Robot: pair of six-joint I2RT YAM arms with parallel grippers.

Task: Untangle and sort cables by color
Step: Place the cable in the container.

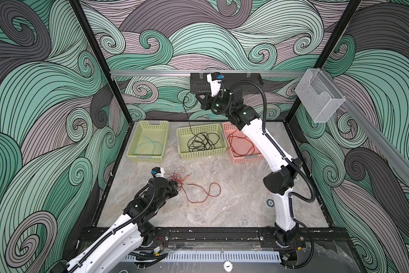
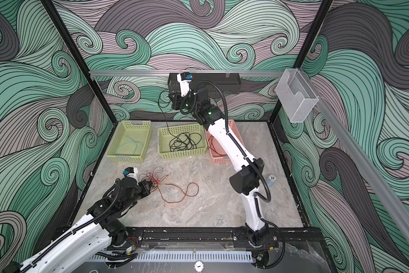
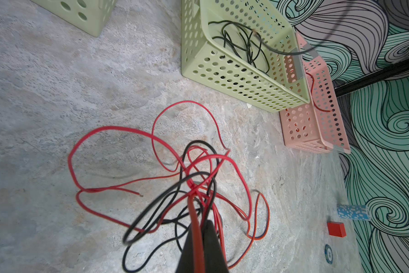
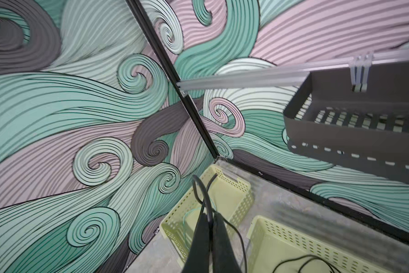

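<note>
Your left fingers (image 3: 213, 243) are pressed together on a red cable (image 3: 195, 227), low over the desk (image 1: 222, 208) at a tangle (image 1: 177, 180) of red and black strands; 1 red loop (image 1: 206, 192) trails from it across the desk toward your right arm (image 1: 265, 146). Your right fingers (image 4: 209, 227) are clamped on a black cable (image 1: 185, 111), raised high near the back wall (image 1: 222, 47); it hangs down into the middle green basket (image 1: 201, 154), where black coils (image 1: 202, 141) lie. The left green basket (image 1: 144, 158) holds 1 teal cable (image 1: 151, 144). The pink basket (image 1: 246, 158) holds red wire (image 1: 240, 144). All 3 baskets stand in a row at the far edge of the desk, well apart from the tangle.
</note>
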